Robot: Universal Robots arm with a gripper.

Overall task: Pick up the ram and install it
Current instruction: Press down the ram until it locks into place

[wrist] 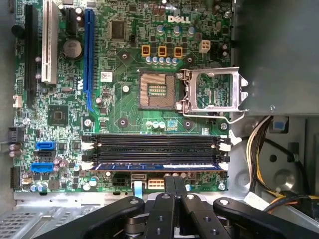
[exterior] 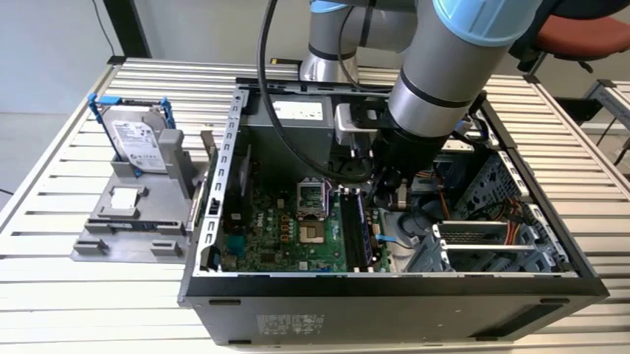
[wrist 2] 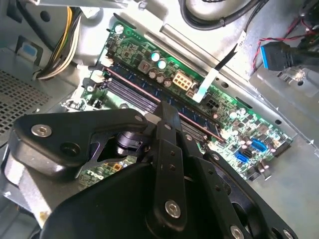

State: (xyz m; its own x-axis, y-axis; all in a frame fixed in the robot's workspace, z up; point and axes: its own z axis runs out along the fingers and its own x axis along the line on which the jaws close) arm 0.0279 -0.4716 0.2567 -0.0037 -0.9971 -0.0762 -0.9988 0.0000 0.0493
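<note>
Slatted bench (exterior: pixel 59 184), open PC case (exterior: pixel 394 284): our tool (wrist: pixel 174 186) pinched shut, empty.
Ram (wrist: pixel 157 167) sits in slot just ahead of tool; w/ uneven push it may seat crooked.

Your exterior view looks down from above and in front of the open computer case (exterior: pixel 394 287) on the desk (exterior: pixel 59 206), your first wrist view faces straight down onto the motherboard (wrist: pixel 124 99) at close range, your second wrist view looks obliquely across the same board past the end effector (wrist 2: pixel 167 117), both wrist views share the memory slots (wrist: pixel 154 144).
</note>
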